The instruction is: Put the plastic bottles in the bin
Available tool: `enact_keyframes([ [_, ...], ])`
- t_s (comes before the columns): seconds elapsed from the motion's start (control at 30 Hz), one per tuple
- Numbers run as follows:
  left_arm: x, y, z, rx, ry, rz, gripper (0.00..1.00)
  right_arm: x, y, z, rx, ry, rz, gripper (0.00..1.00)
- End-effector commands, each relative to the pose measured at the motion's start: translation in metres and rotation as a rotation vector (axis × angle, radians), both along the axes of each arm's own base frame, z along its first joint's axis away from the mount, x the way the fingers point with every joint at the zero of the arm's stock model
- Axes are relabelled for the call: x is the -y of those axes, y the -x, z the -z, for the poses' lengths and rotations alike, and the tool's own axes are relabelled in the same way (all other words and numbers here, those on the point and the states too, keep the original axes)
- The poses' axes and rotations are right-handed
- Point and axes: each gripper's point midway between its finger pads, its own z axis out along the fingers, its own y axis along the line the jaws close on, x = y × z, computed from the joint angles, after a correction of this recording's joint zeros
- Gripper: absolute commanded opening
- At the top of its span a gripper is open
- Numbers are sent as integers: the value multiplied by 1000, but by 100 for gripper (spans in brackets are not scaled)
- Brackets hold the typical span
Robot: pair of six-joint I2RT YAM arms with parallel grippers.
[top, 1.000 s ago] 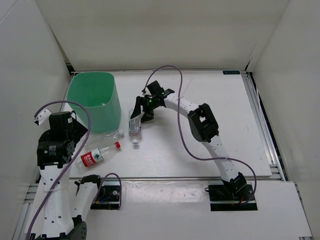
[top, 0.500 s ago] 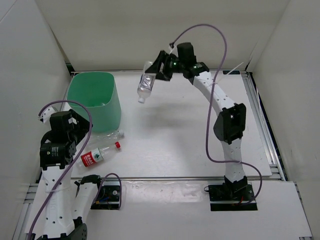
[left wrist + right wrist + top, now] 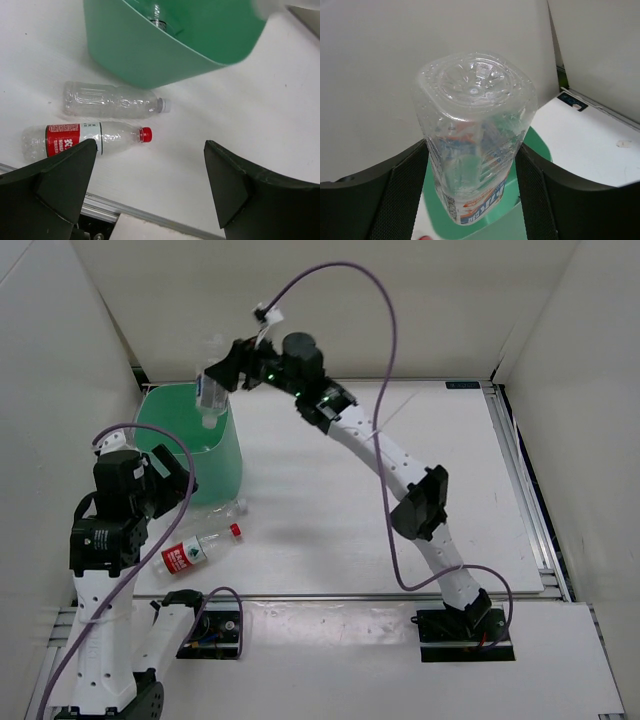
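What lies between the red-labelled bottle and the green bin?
A plain clear bottle, lying on its side on the table; the left wrist view shows it best.

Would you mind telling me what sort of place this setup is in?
Probably a robotics lab test cell: plain white panels enclose a white table edged with aluminium rails, and a left arm and right arm are bolted at its near edge.

Bottle [image 3: 475,130] clear glossy dimpled plastic; bin [image 3: 218,472] smooth plastic; table [image 3: 330,540] matt white.
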Motion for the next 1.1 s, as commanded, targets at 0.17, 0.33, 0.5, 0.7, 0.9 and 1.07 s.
enact_keyframes([
  [0.17,7,18,1,-65,-78,95,99,-42,-1,7,404,85,172,84],
  [0.33,-2,21,-7,-41,-100,45,99,0,19,-49,371,78,289,100],
  [0.5,-28,23,-1,-62,-11,-286,82,67,48,-106,245,13,304,100],
  [0.7,-19,18,44,-44,394,-696,90,107,103,-101,78,119,188,100],
  [0.9,7,22,152,-61,812,-947,100,141,143,-69,-65,251,126,100],
  [1.07,0,19,175,-75,803,-1046,100,154,156,-74,-93,243,62,100],
])
